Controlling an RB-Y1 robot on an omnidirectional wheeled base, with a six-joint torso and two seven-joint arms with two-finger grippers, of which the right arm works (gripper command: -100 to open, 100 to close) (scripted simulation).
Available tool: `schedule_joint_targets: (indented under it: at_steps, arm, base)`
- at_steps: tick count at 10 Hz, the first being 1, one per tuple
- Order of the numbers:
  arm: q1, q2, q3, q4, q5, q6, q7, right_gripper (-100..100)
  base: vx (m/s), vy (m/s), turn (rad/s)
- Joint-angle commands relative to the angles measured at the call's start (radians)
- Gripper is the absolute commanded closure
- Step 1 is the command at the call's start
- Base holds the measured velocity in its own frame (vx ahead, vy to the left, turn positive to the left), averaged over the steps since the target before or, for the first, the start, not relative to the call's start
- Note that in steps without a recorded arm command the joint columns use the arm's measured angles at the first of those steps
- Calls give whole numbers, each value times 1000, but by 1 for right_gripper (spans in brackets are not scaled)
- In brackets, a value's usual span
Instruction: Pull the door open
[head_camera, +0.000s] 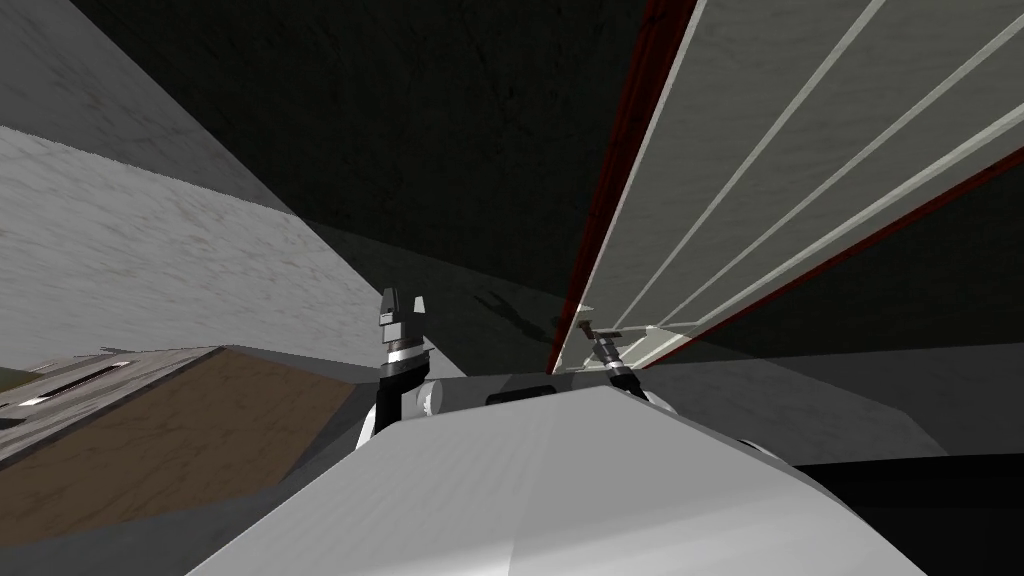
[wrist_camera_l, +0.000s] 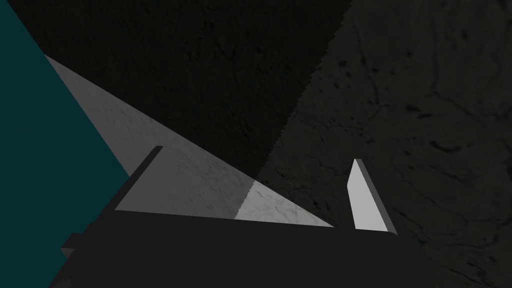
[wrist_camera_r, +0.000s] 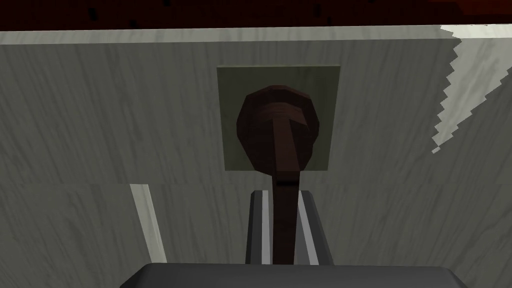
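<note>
1. Both claws stand ahead: the right claw (head_camera: 598, 333) is at the handle (head_camera: 585, 325) of the pale door (head_camera: 800, 150), and the left claw (head_camera: 402, 312) is raised well apart from it.
2. Fingers of the left claw (wrist_camera_l: 255, 160) are spread and hold nothing.
3. Clenched on the thin brown handle (wrist_camera_r: 277, 125), the right claw (wrist_camera_r: 282, 195) may lose it if the pull leaves the door's arc. No writing can be read.

Front-right of robot: door (head_camera: 800, 170). On it, nr its edge, a plate (wrist_camera_r: 230, 100) w/ handle (wrist_camera_r: 282, 150) in front. R gripper (wrist_camera_r: 282, 197) straddles handle, fingers vs. its sides. L gripper (head_camera: 403, 305) left of door, well apart, fingers spread.
</note>
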Motion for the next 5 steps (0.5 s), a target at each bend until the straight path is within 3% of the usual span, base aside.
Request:
schedule_joint_targets:
  at_steps: [1,3,4,5]
  arm:
    - [1,1,0,0,0,0,0,100]
    - [1,1,0,0,0,0,0,100]
    - [21,-18,16,7,6,-32,-20,100]
    - [27,-24,20,9,7,-42,-26,100]
  base:
    - [-12,0,2]
    - [-3,0,0]
    - [-109,-40,160]
    - [-163,-64,152]
